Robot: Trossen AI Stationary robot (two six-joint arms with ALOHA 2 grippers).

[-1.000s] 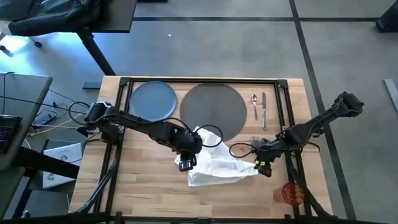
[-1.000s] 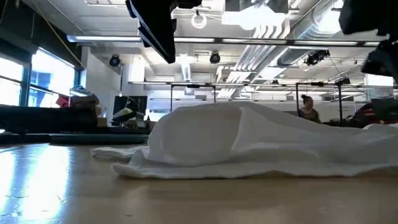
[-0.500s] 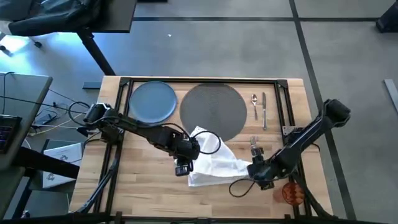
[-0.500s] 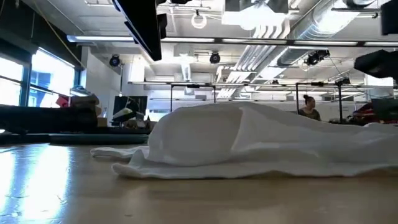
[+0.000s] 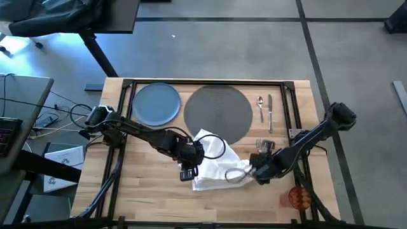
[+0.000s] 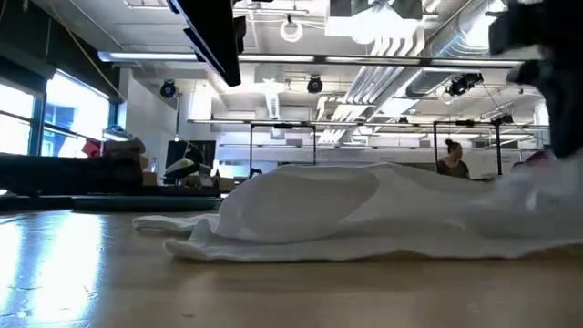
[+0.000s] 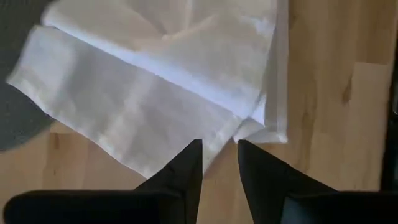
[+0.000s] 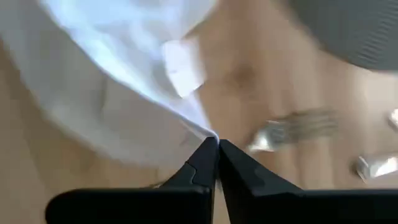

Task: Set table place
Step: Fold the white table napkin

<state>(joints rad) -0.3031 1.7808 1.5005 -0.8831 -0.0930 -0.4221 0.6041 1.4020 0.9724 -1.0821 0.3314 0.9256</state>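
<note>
A crumpled white napkin (image 5: 218, 164) lies on the wooden table (image 5: 146, 197), its far corner resting on the round dark grey mat (image 5: 218, 113). My right gripper (image 5: 250, 173) is shut on the napkin's right edge. My left gripper (image 5: 187, 172) hovers open over the napkin's left edge (image 7: 186, 134), touching nothing. The blue plate (image 5: 156, 104) sits left of the mat. Spoon (image 5: 260, 105) and knife (image 5: 270, 113) lie right of the mat, the fork (image 5: 260, 147) nearer. The orange cup (image 5: 298, 198) stands at the near right. My right gripper pinches a bunched point of the napkin's right edge (image 8: 204, 127) between its two fingertips (image 8: 205, 158). It comes slanting down from the table's right side. The cloth rises to the fingers in a drawn-up peak, while the rest of the napkin lies on the table.
The fork (image 8: 292, 127) lies just beyond my right fingers, close to the held cloth. A black metal frame (image 5: 210, 81) edges the table. Bare wood (image 5: 152, 191) shows along the near edge, left of the napkin.
My right gripper has swung from beside the fork toward the near edge, then left to the napkin, and now has its right edge. That edge has been drawn up and pulled leftward; the napkin's left part has stayed put.
</note>
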